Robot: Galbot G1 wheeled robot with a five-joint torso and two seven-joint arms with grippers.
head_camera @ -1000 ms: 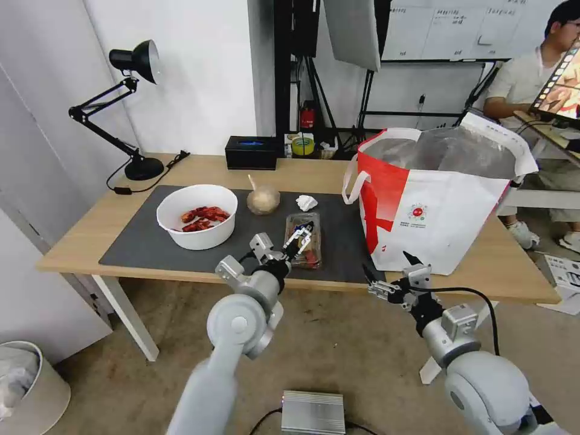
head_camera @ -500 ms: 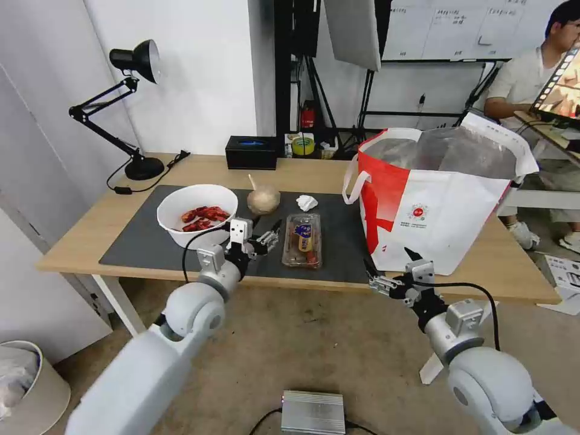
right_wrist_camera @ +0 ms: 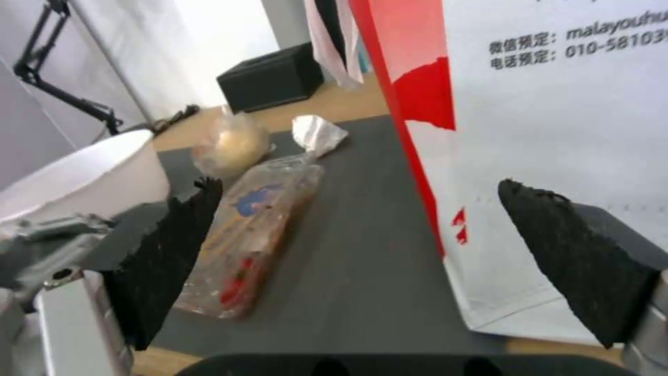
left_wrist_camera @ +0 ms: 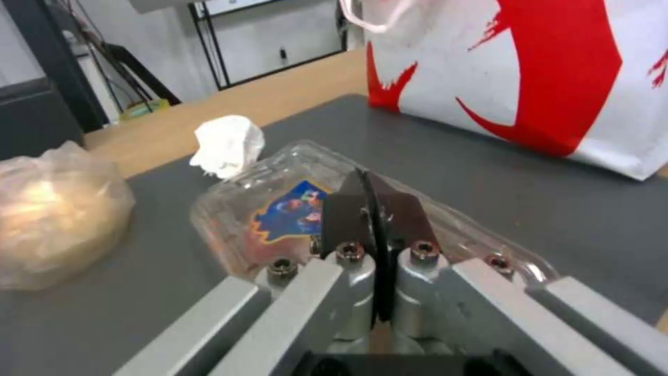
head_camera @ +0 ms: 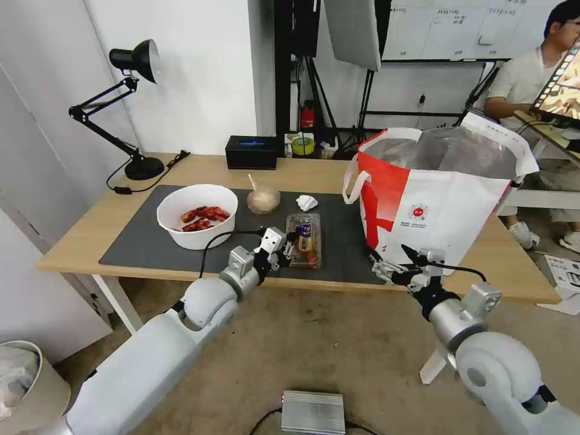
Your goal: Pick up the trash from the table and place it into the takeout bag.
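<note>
The clear hinged tray [head_camera: 304, 240] lies on the dark mat [head_camera: 139, 248] of the table [head_camera: 84, 238]. My left gripper [head_camera: 289, 246] sits at its near left edge, shut, pads pressed together with nothing between them [left_wrist_camera: 367, 180]; whether it touches the tray [left_wrist_camera: 278, 209] is unclear. The white bowl of crayfish shells [head_camera: 197, 215], the beige sauce cup [head_camera: 263, 200] and the crumpled tissue [head_camera: 306, 202] lie further back. At the right stands the takeout bag [head_camera: 435, 193], mouth open. My right gripper [head_camera: 393, 264] hangs open before its near left corner [right_wrist_camera: 376, 256].
A black box [head_camera: 251, 152] and a black desk lamp [head_camera: 130, 109] stand along the table's back edge. The bag's white loop handle [head_camera: 350, 178] hangs toward the tissue. A grey metal box [head_camera: 313, 412] lies on the floor in front of the table.
My left gripper swung left toward the bowl, then came back right to the tray's near edge. My right gripper rose slightly toward the bag's lower corner.
</note>
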